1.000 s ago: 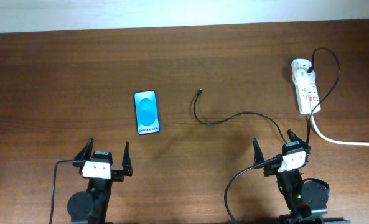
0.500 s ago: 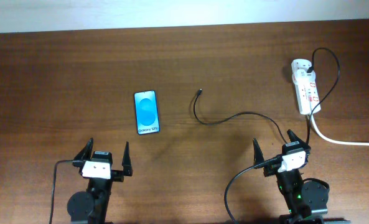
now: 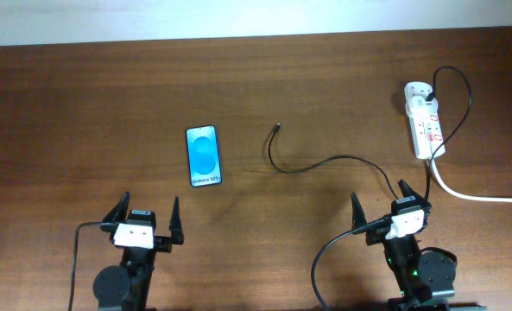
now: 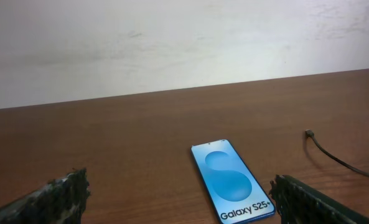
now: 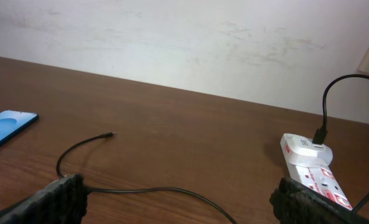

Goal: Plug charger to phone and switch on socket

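Lettering on the phone (image 3: 204, 156) reads "Galaxy S25+", sharp only in the left wrist view. The phone lies flat left of centre on the table (image 3: 83, 104), its long axis running from the robot toward the wall. The charger (image 3: 325, 161) ends apart to its right and winds off to the socket (image 3: 424, 121), which lies lengthwise at far right, while the left gripper (image 3: 149, 200) and right gripper (image 3: 377, 192) stand spread wide, empty.

1. R wrist: I see only a phone (image 5: 4, 129) corner, rest off L edge; socket (image 5: 315, 171) clipped at btm.
2. Overhead: switches (image 3: 429, 131) too small to read.
3. L wrist: charger (image 4: 333, 155) exits R edge.
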`<state>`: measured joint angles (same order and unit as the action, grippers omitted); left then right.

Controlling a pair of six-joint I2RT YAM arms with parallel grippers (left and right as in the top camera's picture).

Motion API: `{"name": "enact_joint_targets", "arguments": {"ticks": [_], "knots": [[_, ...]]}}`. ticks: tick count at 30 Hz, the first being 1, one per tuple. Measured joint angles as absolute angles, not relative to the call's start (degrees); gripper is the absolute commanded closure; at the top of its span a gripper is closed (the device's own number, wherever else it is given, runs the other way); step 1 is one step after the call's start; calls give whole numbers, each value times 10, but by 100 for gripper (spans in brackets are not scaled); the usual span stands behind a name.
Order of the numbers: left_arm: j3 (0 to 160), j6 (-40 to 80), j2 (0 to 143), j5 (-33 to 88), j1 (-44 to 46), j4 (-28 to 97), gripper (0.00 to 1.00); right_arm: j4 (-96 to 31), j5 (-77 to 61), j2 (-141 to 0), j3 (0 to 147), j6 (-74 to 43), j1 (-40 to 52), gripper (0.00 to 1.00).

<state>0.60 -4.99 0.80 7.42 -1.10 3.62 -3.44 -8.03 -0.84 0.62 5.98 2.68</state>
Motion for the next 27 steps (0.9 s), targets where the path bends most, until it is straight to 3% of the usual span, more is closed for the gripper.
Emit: {"name": "enact_joint_targets", "arguments": {"ticks": [27], "knots": [[15,-50,8,40,-11,37,1,-34,-80,-8,6,60,27,2]]}}
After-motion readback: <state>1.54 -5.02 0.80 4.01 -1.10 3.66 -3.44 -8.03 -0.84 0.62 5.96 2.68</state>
